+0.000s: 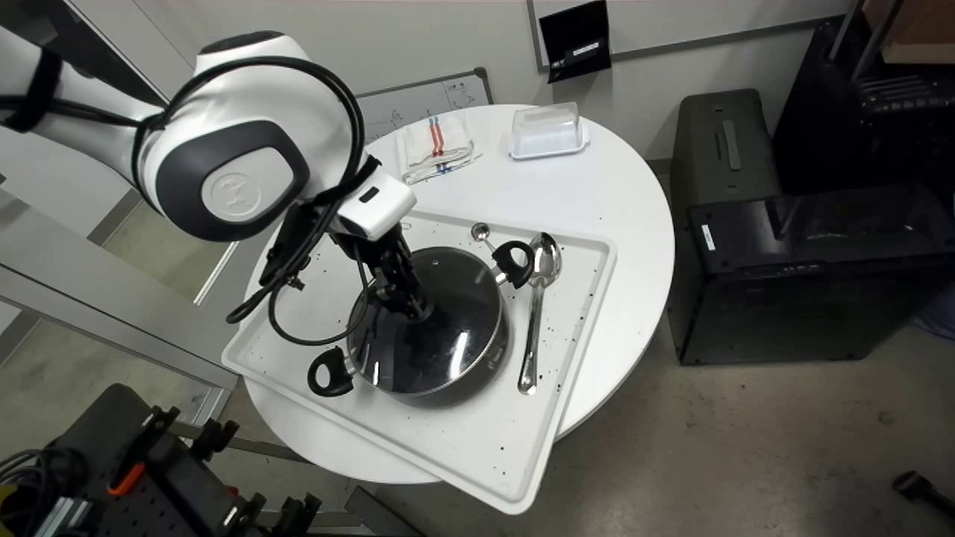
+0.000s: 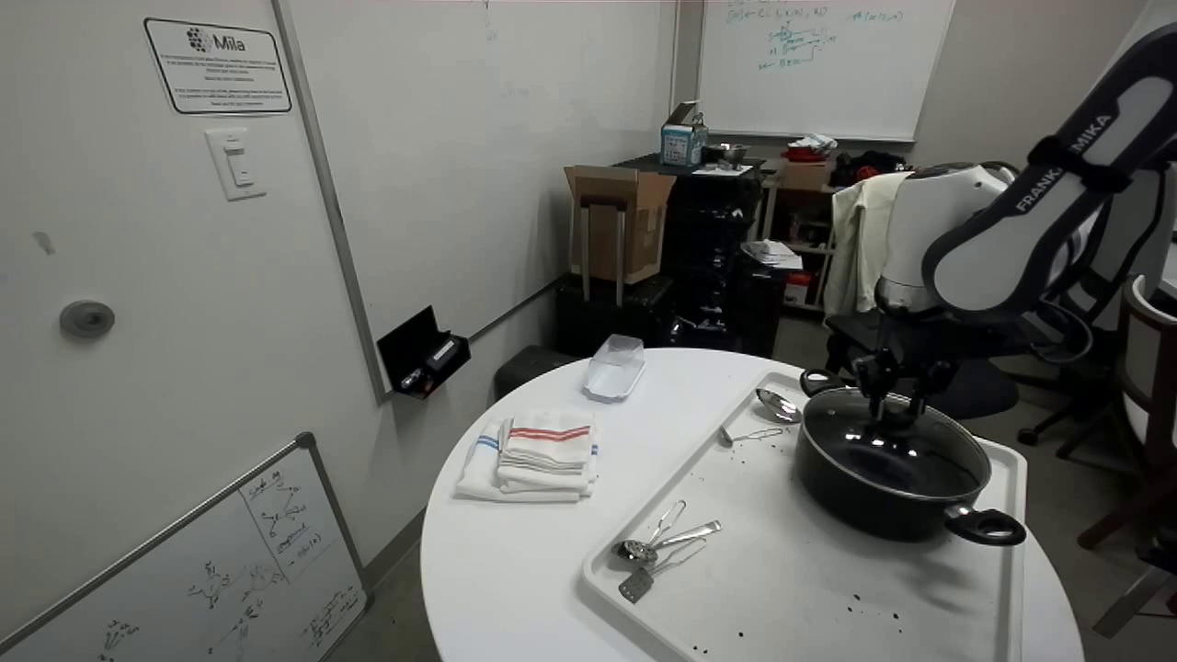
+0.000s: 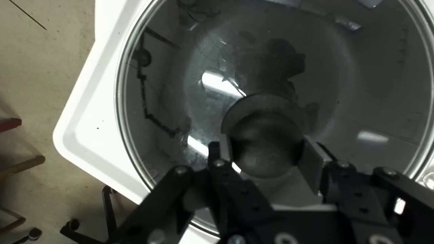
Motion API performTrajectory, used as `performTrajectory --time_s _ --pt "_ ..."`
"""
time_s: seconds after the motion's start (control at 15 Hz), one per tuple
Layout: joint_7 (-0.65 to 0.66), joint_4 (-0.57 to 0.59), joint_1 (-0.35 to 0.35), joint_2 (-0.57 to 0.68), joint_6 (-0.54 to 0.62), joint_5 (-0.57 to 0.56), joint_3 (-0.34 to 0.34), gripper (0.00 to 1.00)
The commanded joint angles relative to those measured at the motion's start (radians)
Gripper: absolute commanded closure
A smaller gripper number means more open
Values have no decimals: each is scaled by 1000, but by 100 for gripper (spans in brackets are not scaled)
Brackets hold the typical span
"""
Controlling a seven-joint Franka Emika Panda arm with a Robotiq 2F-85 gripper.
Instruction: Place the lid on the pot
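Observation:
The lid (image 1: 462,313), clear glass with a thin metal rim and a dark centre knob, lies level on the black pot (image 1: 489,369). In an exterior view the lid (image 2: 933,464) sits at the rim of the pot (image 2: 860,506), with no visible gap. The pot's two black handles stick out on opposite sides. My gripper (image 2: 897,409) points down over the lid's centre. In the wrist view my gripper (image 3: 266,150) has a finger against each side of the knob (image 3: 266,156), shut on it. The lid (image 3: 325,61) fills most of that view.
The pot stands on a white tray (image 1: 571,350) on a round white table (image 1: 634,224). A large metal spoon (image 1: 536,306) and a small one (image 1: 481,233) lie beside it. Small utensils (image 2: 644,552), folded towels (image 2: 547,455) and a clear-covered dish (image 2: 614,368) are farther off.

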Motion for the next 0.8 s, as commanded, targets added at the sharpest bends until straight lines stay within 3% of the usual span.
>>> performTrajectory --time_s 0.0,0.2,0.73 --pt "-37 9 -18 2 -7 44 16 23" --pt "-42 -17 -9 -26 10 36 12 3" --pt "-96 -107 3 -150 14 20 20 0"
